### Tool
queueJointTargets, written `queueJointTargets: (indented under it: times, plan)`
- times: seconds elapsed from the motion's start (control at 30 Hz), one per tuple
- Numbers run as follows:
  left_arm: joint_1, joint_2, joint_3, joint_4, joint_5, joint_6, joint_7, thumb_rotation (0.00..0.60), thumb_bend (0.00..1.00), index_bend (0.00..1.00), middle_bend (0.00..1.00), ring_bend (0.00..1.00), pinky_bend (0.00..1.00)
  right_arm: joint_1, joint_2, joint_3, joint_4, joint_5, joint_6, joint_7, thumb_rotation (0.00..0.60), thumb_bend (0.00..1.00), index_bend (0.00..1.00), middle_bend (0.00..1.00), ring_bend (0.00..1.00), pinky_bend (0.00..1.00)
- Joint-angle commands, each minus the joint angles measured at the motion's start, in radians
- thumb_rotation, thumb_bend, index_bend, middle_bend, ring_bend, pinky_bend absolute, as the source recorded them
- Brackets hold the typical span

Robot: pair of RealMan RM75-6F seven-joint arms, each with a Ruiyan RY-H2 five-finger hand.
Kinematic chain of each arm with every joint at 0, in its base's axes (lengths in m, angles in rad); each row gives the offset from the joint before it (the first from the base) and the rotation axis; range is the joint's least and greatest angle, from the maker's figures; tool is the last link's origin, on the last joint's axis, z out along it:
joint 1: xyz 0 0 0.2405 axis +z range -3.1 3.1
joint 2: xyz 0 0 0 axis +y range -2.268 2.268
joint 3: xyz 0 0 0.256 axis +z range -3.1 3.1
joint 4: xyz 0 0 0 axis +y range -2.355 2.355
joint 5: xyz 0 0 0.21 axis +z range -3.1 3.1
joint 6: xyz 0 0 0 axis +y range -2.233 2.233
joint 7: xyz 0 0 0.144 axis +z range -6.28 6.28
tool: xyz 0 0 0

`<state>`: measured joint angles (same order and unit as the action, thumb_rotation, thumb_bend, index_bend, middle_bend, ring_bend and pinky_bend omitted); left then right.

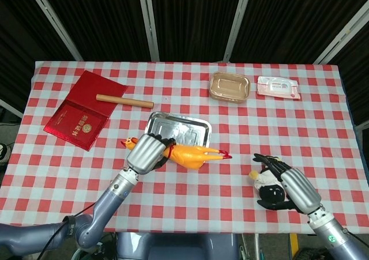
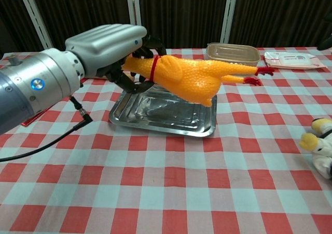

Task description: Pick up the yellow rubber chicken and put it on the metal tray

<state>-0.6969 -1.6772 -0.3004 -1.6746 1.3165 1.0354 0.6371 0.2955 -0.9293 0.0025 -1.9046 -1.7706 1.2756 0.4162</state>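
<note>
My left hand (image 1: 149,151) grips the yellow rubber chicken (image 1: 193,154) by its neck and holds it in the air, lying level with its red feet pointing right. In the chest view the chicken (image 2: 197,76) hangs above the metal tray (image 2: 166,114), held by the left hand (image 2: 106,44). From the head view the tray (image 1: 190,124) is bare, its near part hidden behind hand and chicken. My right hand (image 1: 294,188) is raised at the lower right with its fingers apart, holding nothing.
A black-and-white plush doll (image 1: 265,176) lies partly behind the right hand. A red booklet (image 1: 78,119) and a wooden rod (image 1: 124,100) sit at the left. A brown lidded container (image 1: 229,86) and a wipes pack (image 1: 278,87) stand at the back.
</note>
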Motion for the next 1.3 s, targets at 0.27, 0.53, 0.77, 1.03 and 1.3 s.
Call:
queueJointTargets:
  times: [0.27, 0.53, 0.77, 1.03, 1.3]
  plan:
    - [-0.121, -0.042, -0.068, -0.060, -0.219, -0.025, 0.188, 0.600, 0.59, 0.59, 0.60, 0.54, 0.62, 0.090, -0.026, 0.052, -0.047, 0.121, -0.125, 0.000, 0.600, 0.18, 0.00, 0.07, 0.09, 0.23]
    - [-0.214, -0.153, -0.075, -0.028, -0.322, 0.044, 0.334, 0.600, 0.59, 0.59, 0.61, 0.54, 0.64, 0.154, -0.061, 0.094, -0.058, 0.230, -0.215, -0.048, 0.600, 0.18, 0.00, 0.03, 0.03, 0.17]
    - [-0.283, -0.261, -0.076, 0.024, -0.335, 0.116, 0.423, 0.600, 0.59, 0.60, 0.62, 0.55, 0.65, 0.180, -0.093, 0.113, -0.066, 0.312, -0.250, -0.118, 0.600, 0.18, 0.00, 0.03, 0.03, 0.17]
    - [-0.329, -0.349, -0.080, 0.064, -0.333, 0.180, 0.457, 0.600, 0.59, 0.60, 0.62, 0.56, 0.66, 0.201, -0.132, 0.130, -0.055, 0.417, -0.275, -0.205, 0.600, 0.18, 0.00, 0.03, 0.03, 0.17]
    - [-0.341, -0.369, -0.053, 0.076, -0.290, 0.220, 0.464, 0.600, 0.59, 0.60, 0.62, 0.56, 0.66, 0.208, -0.146, 0.131, -0.040, 0.484, -0.288, -0.260, 0.600, 0.18, 0.00, 0.03, 0.03, 0.17]
